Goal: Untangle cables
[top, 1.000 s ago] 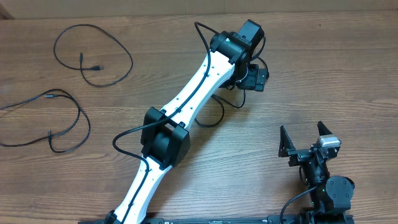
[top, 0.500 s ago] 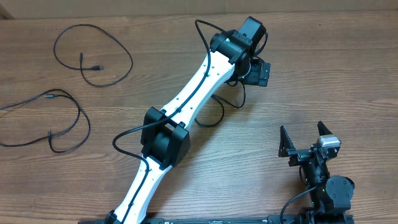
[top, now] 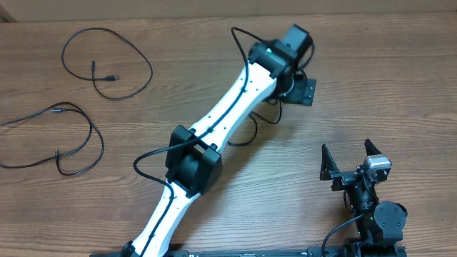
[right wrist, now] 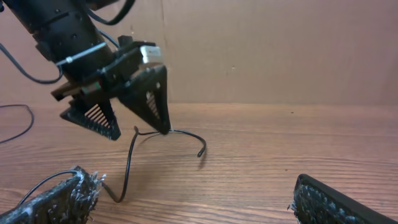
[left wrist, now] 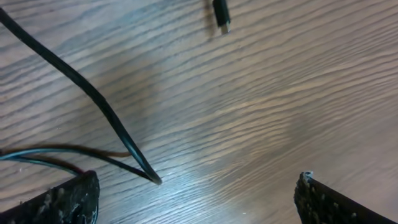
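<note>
1. Three cables lie on the table (top: 400,64): the upper loop (top: 107,64) and the left loop (top: 71,135) sit separately at the upper left and left of the overhead view. The third cable (top: 253,127) is at upper middle, under the outstretched left arm (top: 228,114).
2. The left claw (top: 301,89) hangs over that third cable, jaws wide apart with nothing between them. In its wrist view the cord slants from upper left down to a sharp kink just beside the left finger (left wrist: 68,199). The cable therefore lies off-centre, toward the frame's lower left.
3. The right claw (top: 348,148) is parked at lower right (also spread and empty), well apart from every cable, so the left arm is plainly nearer.
4. The arm hides much of the third cable from above. A small plug (left wrist: 221,14) shows at the wrist view's top edge, and I cannot tell whether it belongs to this cord.
</note>
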`<move>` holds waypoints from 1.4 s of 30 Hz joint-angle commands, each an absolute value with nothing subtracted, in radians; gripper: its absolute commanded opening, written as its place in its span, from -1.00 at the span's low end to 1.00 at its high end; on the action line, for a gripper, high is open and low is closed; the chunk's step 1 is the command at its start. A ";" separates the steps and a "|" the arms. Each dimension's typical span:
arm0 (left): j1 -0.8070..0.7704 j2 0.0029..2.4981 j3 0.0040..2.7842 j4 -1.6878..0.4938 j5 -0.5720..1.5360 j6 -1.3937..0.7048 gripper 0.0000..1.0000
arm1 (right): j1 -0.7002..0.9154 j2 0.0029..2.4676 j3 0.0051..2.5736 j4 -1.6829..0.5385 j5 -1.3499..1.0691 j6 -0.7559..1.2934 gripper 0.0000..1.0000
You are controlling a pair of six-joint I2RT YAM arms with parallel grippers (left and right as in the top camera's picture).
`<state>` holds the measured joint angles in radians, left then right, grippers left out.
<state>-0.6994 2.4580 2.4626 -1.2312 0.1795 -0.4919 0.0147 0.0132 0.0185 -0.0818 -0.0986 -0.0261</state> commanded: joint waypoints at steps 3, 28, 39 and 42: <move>-0.734 2.482 2.383 -1.199 0.011 -0.502 1.00 | 0.013 0.011 0.009 -0.077 -0.094 -0.031 1.00; -0.733 2.420 2.259 -1.102 -0.033 -0.599 -0.91 | 0.013 0.011 0.009 -0.077 -0.094 -0.031 1.00; -0.733 2.267 2.534 -1.433 0.198 -0.610 -0.92 | 0.013 0.011 0.009 -0.077 -0.094 -0.031 1.00; -0.733 2.218 2.537 -1.489 0.220 -0.632 -0.92 | 0.013 0.011 0.009 -0.077 -0.094 -0.031 1.00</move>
